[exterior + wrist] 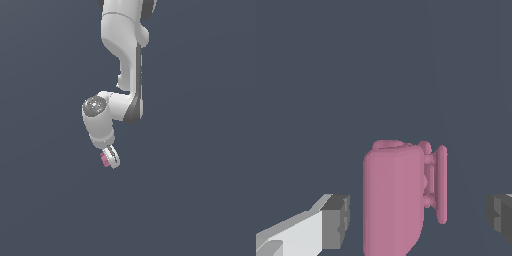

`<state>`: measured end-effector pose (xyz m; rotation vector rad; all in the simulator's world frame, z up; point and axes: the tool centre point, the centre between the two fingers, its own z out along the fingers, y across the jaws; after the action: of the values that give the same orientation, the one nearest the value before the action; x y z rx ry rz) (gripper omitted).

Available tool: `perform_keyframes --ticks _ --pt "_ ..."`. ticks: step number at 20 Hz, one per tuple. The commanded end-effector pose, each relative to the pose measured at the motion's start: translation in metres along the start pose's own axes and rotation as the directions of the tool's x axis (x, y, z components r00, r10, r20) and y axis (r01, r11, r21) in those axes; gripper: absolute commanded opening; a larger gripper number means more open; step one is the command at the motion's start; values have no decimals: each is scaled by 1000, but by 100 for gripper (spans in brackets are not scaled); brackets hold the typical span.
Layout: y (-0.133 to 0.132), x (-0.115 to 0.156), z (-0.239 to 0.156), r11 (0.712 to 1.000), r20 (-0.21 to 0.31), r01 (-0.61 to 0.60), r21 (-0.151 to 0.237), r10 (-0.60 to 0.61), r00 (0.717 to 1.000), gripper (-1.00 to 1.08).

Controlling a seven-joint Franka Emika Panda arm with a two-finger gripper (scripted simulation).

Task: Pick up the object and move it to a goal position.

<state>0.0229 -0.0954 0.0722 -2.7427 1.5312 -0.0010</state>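
The object (393, 200) is a small pink block with a thin ridged plate on one side. In the wrist view it sits between my two grey fingertips (336, 220), with a gap on each side and neither pad touching it. My gripper (418, 220) is open around it. In the exterior view the white gripper (111, 159) points down at the end of the bent arm, and the pink object (104, 160) shows as a small patch at the fingers on the exterior view's left side. Most of it is hidden by the fingers there.
A plain dark grey surface (200, 200) fills both views. The white arm (122, 60) comes down from the top of the exterior view. No other object shows.
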Motion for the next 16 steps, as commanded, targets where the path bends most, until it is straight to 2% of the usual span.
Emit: perform_keyframes --ticks 1,8,9,16 --pt "1 0 14 1000 1 -2 -1 2 1000 100" --pt "0 0 28 1000 1 -3 -1 3 1000 100" --pt "0 0 28 1000 1 -3 -1 3 1000 -100" --pt "0 0 28 1000 1 -3 -1 3 1000 -100"
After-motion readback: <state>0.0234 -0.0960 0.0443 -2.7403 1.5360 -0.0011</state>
